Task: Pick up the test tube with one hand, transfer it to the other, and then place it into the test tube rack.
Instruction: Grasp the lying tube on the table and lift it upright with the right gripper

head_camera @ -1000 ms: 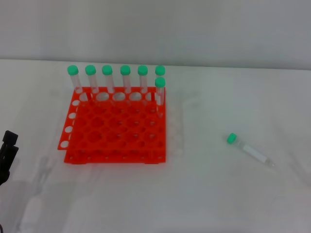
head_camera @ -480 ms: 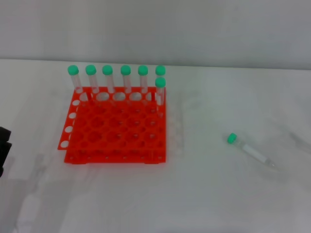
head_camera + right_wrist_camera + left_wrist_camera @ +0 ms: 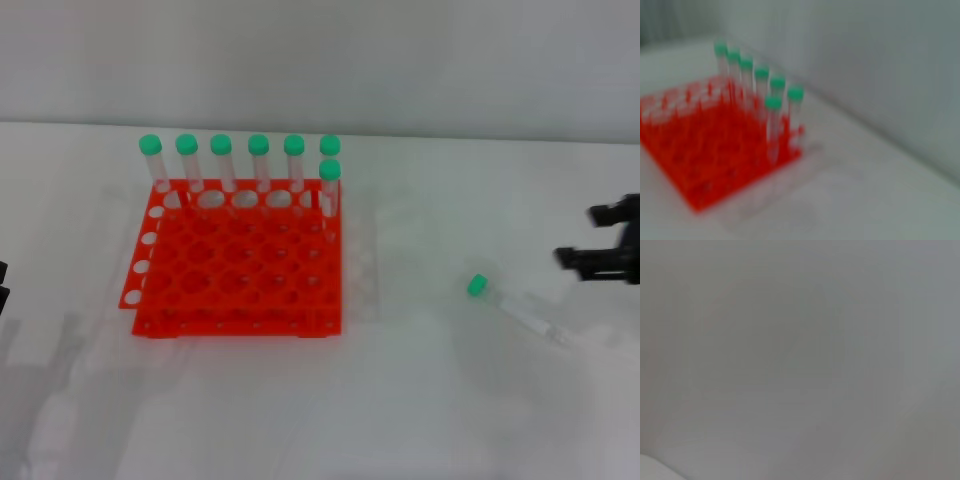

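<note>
The test tube, clear with a green cap, lies on its side on the white table, right of the rack. The orange-red test tube rack stands left of centre and also shows in the right wrist view. My right gripper is at the right edge, open and empty, above and to the right of the lying tube, not touching it. Only a sliver of my left gripper shows at the left edge. The left wrist view shows only a plain grey surface.
Several green-capped tubes stand upright in the rack's back row, with one more in the second row at the right end. They also show in the right wrist view. A grey wall rises behind the table.
My left gripper has drawn back to the left, almost out of view. My right gripper has come into view from the right edge. The tube and rack have not moved.
</note>
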